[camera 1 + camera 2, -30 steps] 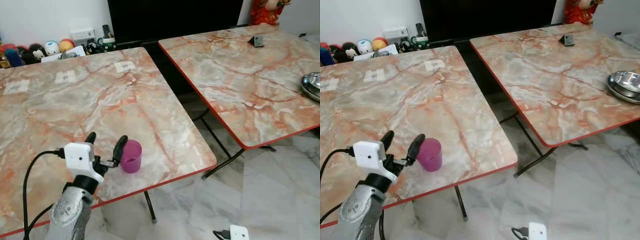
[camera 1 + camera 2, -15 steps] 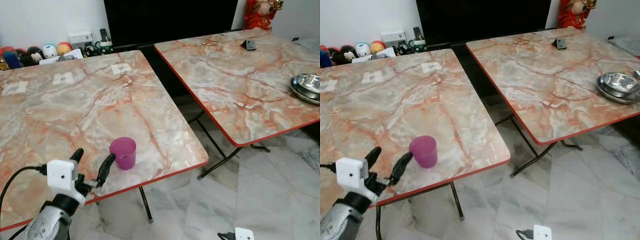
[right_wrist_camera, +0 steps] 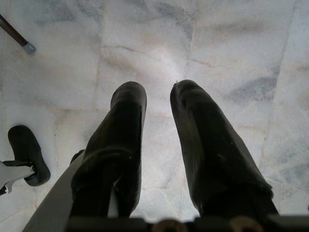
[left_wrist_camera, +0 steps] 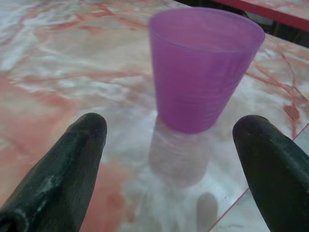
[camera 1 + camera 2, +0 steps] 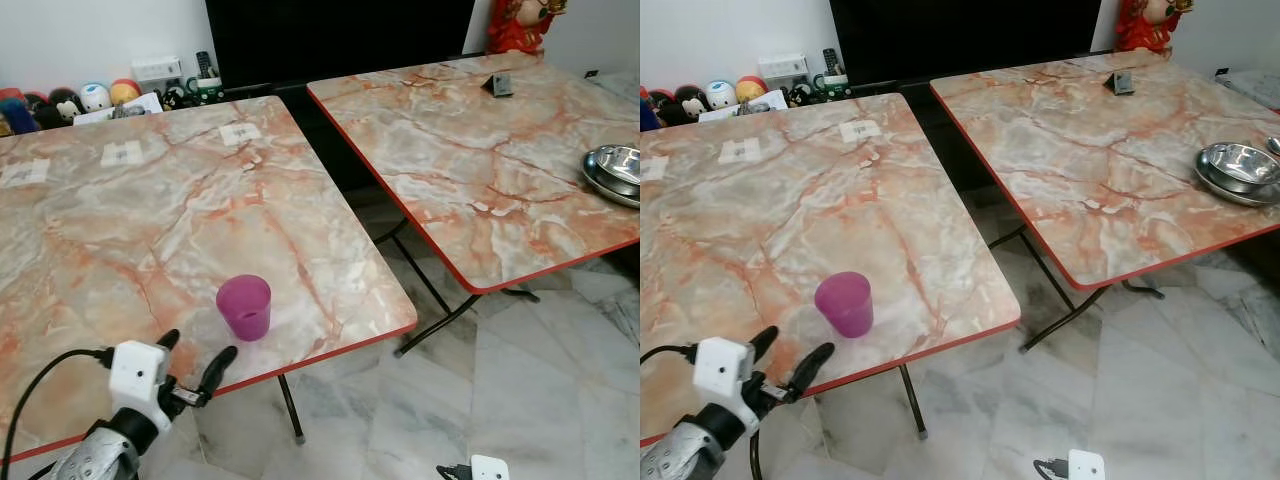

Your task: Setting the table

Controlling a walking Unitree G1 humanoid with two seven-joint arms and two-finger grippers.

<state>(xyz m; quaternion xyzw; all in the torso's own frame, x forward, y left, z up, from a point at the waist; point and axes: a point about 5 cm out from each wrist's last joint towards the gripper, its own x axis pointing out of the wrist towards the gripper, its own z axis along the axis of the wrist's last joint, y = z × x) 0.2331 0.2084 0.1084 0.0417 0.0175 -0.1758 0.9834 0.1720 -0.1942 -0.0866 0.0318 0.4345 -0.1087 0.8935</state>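
The left gripper (image 5: 195,353) hovers at the near edge of the left table (image 5: 120,220), fingers spread wide, apart from the purple cup (image 5: 244,307) standing upright just beyond. The right gripper (image 3: 158,96) hangs over the floor, fingers narrowly parted.

Soft, even daylight fills the room. The glossy marble table (image 5: 150,230) carries pale glare and the cup's (image 4: 205,67) reflection. Wrist views blur up close

Home living or dining room: two folding marble-pattern tables (image 5: 150,230) on a white marble tile floor (image 5: 540,400), big black TV (image 5: 340,35) against the far wall, row of toy figurines (image 5: 70,100) far left, red figurine (image 5: 515,22) far right.
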